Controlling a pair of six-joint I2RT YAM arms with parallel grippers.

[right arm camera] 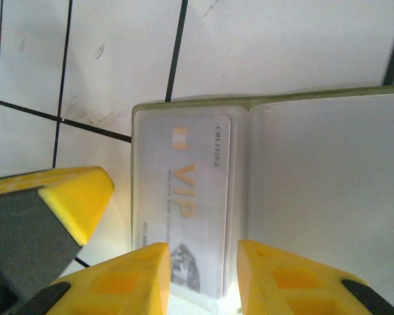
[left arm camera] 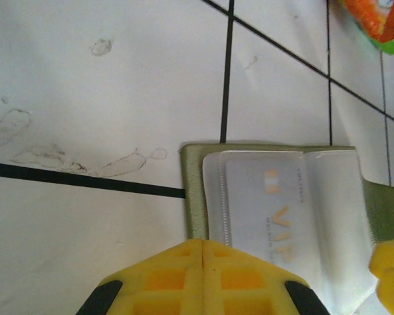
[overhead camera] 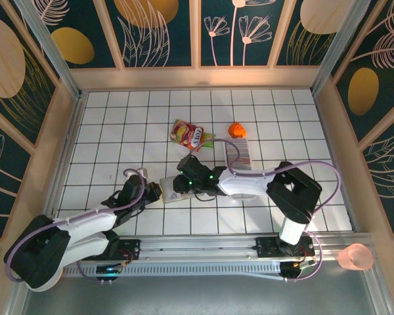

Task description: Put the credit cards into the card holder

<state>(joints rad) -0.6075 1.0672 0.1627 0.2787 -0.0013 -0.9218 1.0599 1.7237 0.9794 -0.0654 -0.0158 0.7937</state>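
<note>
**Top view.** My left claw (overhead camera: 148, 190) and right claw (overhead camera: 185, 181) sit close together over the card holder (overhead camera: 165, 194), near the front of the white tiled surface (overhead camera: 118, 118). A striped notebook lies flat to the right of the holder. Near it lies a red-and-yellow packet (overhead camera: 189, 134), its lettering too small to read.

**Left wrist.** My left claw's fingers are pressed together with no gap, at the holder's olive edge. A clear sleeve shows a pale card (left arm camera: 269, 210) marked "VIP" in gold.

**Right wrist.** Here the same card also shows a dark emblem at its near end and a small printed line I cannot read reliably. My right claw is narrowly parted, one finger on either side of that end. A pale strip separates the card from one finger.
</note>
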